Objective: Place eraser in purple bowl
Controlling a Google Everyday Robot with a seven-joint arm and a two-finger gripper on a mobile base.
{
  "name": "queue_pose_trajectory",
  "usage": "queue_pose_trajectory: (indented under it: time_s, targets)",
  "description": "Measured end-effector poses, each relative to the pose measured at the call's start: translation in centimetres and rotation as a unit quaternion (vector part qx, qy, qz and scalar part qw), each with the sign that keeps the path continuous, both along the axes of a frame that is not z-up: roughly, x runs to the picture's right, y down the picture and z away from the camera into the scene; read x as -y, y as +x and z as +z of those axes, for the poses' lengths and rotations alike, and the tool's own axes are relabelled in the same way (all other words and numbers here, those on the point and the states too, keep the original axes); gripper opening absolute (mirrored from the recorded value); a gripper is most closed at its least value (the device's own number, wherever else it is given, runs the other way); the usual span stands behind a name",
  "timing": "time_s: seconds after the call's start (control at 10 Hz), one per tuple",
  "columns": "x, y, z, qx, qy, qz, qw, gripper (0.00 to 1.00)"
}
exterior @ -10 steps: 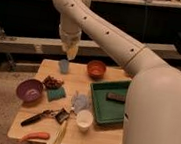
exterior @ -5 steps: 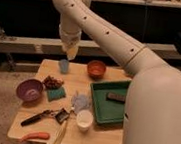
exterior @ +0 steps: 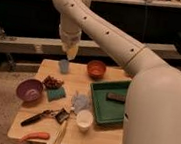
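Eraser (exterior: 116, 97), a small dark flat block, lies inside the green tray (exterior: 104, 113), in the tray's far half, with nothing touching it. The gripper (exterior: 71, 50) hangs high and well away from the tray, over a small blue cup (exterior: 63, 65) at the back edge of the table (exterior: 100, 136); whether its jaws are apart or together cannot be told, and it carries nothing that can be seen. The purple bowl (exterior: 30, 89) sits empty, well apart from the tray, at the table's opposite side, with a teal sponge (exterior: 56, 94) between them. The step in hand appears to be the reach for the eraser. To do it well, the gripper should probably descend over the tray with its jaws set across the eraser's short width, stay clear of the tray's walls, and lift straight up before crossing to the bowl. The eraser lies flat, its long axis running roughly across the picture, parallel to the tray's far rim, one end toward the tray's left wall, the other toward the robot's white body
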State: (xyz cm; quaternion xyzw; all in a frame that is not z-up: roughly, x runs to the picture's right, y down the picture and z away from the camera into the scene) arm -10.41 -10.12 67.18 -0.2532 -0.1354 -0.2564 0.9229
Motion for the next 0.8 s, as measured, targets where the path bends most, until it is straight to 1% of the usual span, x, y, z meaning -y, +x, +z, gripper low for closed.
queue_pose_trajectory:
  time_s: [0.5,0.7,0.8]
  targets:
    - [0.0,0.0,0.0,-0.001,0.000,-0.001,1.0000,0.47]
    - [-0.2,0.4,0.0,-0.010,0.000,0.000,1.0000,0.47]
    - [-0.4,1.3,0.2,-0.019,-0.001,0.003,0.9998,0.47]
